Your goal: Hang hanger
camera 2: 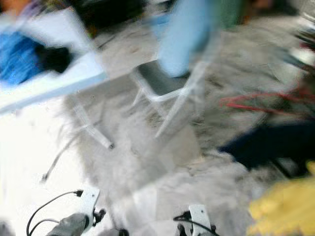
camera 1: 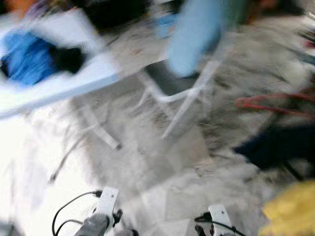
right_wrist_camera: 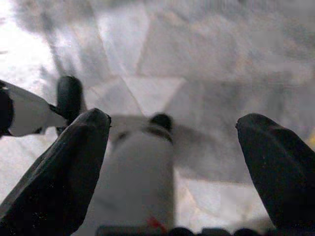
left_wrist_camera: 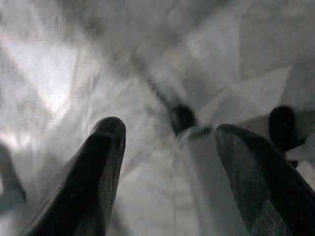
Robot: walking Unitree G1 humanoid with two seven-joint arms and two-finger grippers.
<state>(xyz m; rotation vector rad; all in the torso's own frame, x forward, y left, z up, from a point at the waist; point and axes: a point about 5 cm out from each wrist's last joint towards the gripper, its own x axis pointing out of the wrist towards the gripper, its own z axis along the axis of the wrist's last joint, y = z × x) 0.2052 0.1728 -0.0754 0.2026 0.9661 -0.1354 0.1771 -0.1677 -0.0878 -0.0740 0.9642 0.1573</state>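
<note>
Both the left gripper point(left_wrist_camera: 167, 182) and right gripper point(right_wrist_camera: 172, 172) hang low with jaws wide and empty, so nothing is hung yet (what may be a red hanger point(camera 1: 273, 104) lies well beyond the right one).

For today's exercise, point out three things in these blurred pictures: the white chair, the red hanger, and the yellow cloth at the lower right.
white chair point(camera 1: 170, 83), left eye view: on its dark seat.
red hanger point(camera 1: 256, 102), left eye view: on its left, rounded end.
yellow cloth point(camera 1: 290, 211), left eye view: on the middle of the fabric.
</note>
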